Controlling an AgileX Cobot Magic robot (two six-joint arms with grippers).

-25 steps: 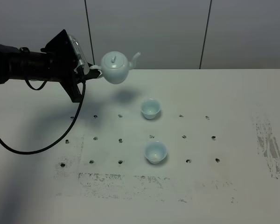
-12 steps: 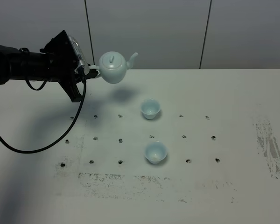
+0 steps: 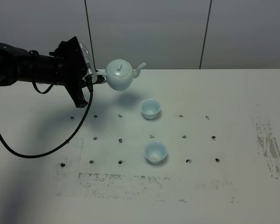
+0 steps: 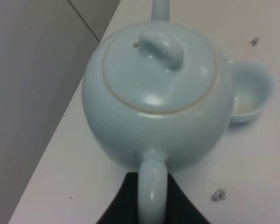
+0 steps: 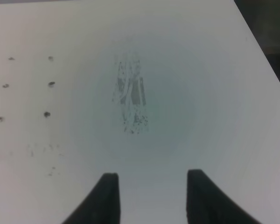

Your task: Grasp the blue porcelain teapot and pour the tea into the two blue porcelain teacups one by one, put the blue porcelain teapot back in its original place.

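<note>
The pale blue teapot (image 3: pixel 121 74) hangs in the air above the table's far left part, spout pointing right toward the far teacup (image 3: pixel 150 108). My left gripper (image 3: pixel 97 78) is shut on its loop handle. In the left wrist view the teapot (image 4: pixel 154 93) fills the frame, its handle between my black fingers (image 4: pixel 123 205), with one teacup (image 4: pixel 248 93) beyond it. The near teacup (image 3: pixel 155 152) stands on the table in front of the far one. My right gripper (image 5: pixel 149 186) is open and empty over bare table; it does not show in the exterior view.
The white table (image 3: pixel 233 121) has rows of small dark holes and scuffed dark patches at the right (image 3: pixel 269 148) and front. A black cable (image 3: pixel 42 147) loops from the left arm onto the table. A grey panelled wall stands behind.
My left arm has carried the teapot to the right and slightly down, closer to the far teacup. The cups and the right gripper have not moved.
</note>
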